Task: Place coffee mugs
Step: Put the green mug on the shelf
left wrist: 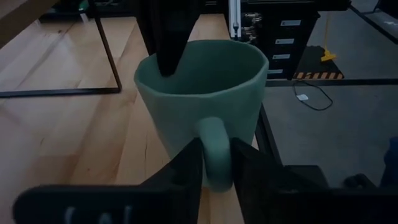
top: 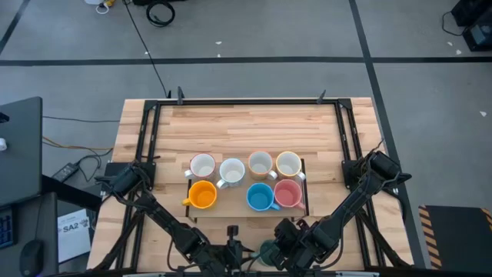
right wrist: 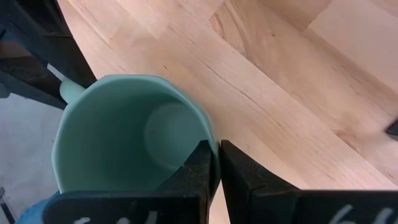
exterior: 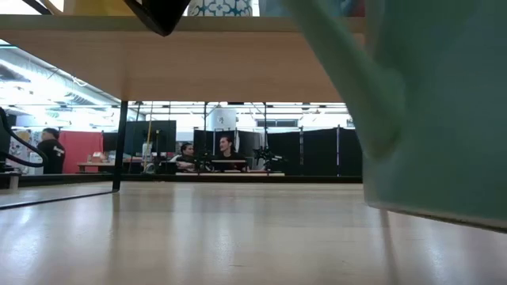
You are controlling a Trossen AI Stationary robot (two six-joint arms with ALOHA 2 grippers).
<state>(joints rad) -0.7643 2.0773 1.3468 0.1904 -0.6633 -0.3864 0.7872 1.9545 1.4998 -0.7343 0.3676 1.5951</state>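
Workshop floor with cables surrounds the wooden tabletop (top: pixel 246 123); in the low view people sit at desks far behind it. Dark frame (top: pixel 307 187) at tabletop centre holds seven mugs: four white mugs (top: pixel 231 171) in the far row, then orange mug (top: pixel 202 195), blue mug (top: pixel 260 197) and pink mug (top: pixel 288 193) in the near row, with a gap between orange and blue. Green mug (left wrist: pixel 199 106) is held in the air above the near edge, roughly mid-width, upright, and both arms meet there. Right gripper (right wrist: pixel 217 163) is clamped on the rim, one finger inside and one outside the wall. Left gripper (left wrist: pixel 216 171) straddles the handle with a finger either side; whether it has actually pinched the handle I cannot tell, the fingers look close but contact isn't clear. Handling call: glazed ceramic, rigid, moderately heavy for a pinch, slick, chips if knocked. A rim grip alone will let it swing, so the handle is the better hold for keeping it level. Empty near-row slot looks like the target, tight between neighbours.
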